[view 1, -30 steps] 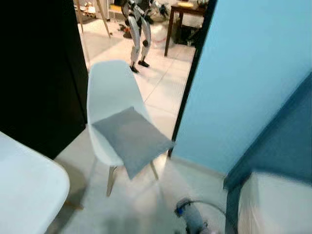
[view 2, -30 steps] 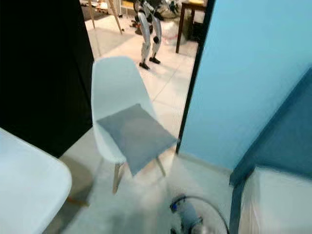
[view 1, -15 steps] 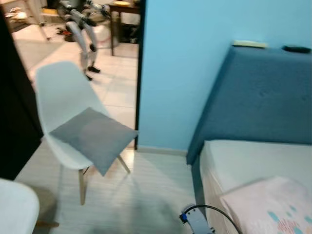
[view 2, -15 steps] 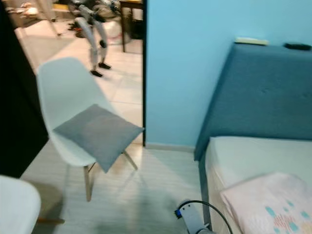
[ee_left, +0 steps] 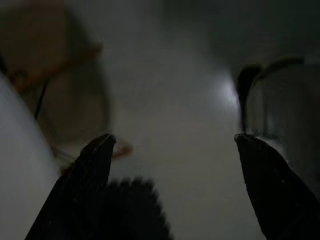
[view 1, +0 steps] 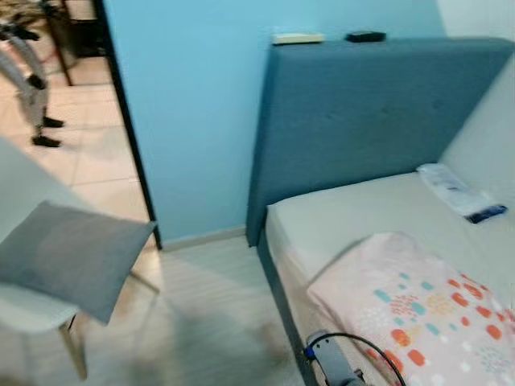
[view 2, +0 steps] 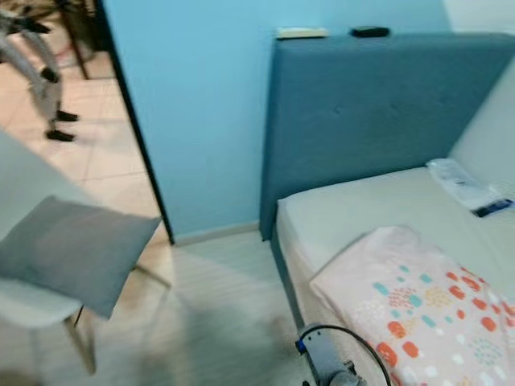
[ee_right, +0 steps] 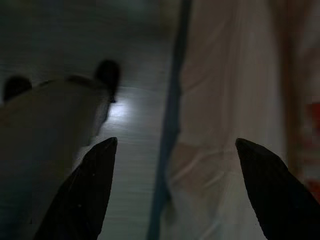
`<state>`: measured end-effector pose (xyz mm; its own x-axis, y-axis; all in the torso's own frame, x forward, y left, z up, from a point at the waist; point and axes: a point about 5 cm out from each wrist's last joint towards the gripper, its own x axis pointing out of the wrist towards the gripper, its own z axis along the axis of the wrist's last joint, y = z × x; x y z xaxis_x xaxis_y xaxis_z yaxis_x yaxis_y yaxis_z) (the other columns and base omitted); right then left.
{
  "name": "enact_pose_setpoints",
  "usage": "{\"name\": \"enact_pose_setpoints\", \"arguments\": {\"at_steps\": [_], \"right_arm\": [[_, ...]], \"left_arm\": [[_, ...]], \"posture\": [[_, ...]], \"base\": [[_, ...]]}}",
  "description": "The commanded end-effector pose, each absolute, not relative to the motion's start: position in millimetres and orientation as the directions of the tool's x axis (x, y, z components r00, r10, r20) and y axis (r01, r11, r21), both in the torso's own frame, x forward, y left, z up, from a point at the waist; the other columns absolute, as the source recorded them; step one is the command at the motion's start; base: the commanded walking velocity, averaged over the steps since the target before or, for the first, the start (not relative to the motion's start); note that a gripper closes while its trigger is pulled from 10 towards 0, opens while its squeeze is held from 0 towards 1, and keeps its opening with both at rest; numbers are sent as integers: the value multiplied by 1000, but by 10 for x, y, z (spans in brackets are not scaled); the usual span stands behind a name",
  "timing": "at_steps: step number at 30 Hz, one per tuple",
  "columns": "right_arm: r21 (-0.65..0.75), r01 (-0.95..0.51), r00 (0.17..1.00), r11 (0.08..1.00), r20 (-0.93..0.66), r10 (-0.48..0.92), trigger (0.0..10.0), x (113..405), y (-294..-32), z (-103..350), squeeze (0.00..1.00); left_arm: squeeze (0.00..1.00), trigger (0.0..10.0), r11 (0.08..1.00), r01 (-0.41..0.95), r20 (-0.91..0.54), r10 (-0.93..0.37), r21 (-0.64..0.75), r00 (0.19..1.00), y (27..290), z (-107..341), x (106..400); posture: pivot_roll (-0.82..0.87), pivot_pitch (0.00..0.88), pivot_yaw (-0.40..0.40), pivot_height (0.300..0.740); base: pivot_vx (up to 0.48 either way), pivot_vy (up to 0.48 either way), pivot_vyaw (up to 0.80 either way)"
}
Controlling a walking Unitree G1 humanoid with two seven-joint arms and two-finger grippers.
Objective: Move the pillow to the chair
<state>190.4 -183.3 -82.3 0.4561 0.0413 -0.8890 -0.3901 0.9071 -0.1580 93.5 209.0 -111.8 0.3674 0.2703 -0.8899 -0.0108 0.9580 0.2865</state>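
A grey pillow (view 1: 68,256) lies on the seat of a white chair (view 1: 24,310) at the left edge of the eye views. My left gripper (ee_left: 172,142) hangs open over the dim floor, with nothing between its black fingers. Open too is my right gripper (ee_right: 175,145), hanging beside the bed's edge and the pink blanket (ee_right: 225,125). The right arm's wrist (view 1: 330,366) shows at the bottom of the left eye view.
A bed (view 1: 354,217) with a blue headboard (view 1: 362,104) stands on the right, a pink dotted blanket (view 1: 418,310) on it. The light blue wall (view 1: 185,96) ends at a doorway on the left, where another robot's legs (view 1: 28,88) stand on the tiled floor.
The whole view has swung to the right: the chair and pillow slid to the left edge, and the bed with its headboard came into view. The pillow stays on the chair.
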Motion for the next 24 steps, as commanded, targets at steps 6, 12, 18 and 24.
{"name": "enact_pose_setpoints", "arguments": {"at_steps": [6, 12, 18, 24], "right_arm": [[-158, -413, 447, 897, -893, 48, 10000, 1902, -1791, -830, 0], [-159, -420, 444, 893, -894, 50, 10000, 1911, -1794, -825, 0], [-158, -421, 440, 893, -896, 49, 10000, 1904, -1793, -828, 0], [-159, -429, 432, 889, -901, 48, 10000, 1884, -1794, -838, 0]], "left_arm": [[0, 10000, 976, 26, -908, 193, 218, 373, 1905, -1151, 910], [0, 10000, 976, 25, -908, 190, 215, 374, 1908, -1149, 920], [0, 10000, 977, 28, -909, 185, 210, 374, 1906, -1150, 918], [0, 10000, 976, 41, -912, 182, 212, 367, 1910, -1155, 897]], "posture": [[56, 4, -99, 713], [57, 6, -100, 713], [56, 9, -99, 713], [52, 23, -92, 713]], "base": [[0, 0, -712], [0, 0, -712], [0, 0, -712], [0, 0, -712]]}}
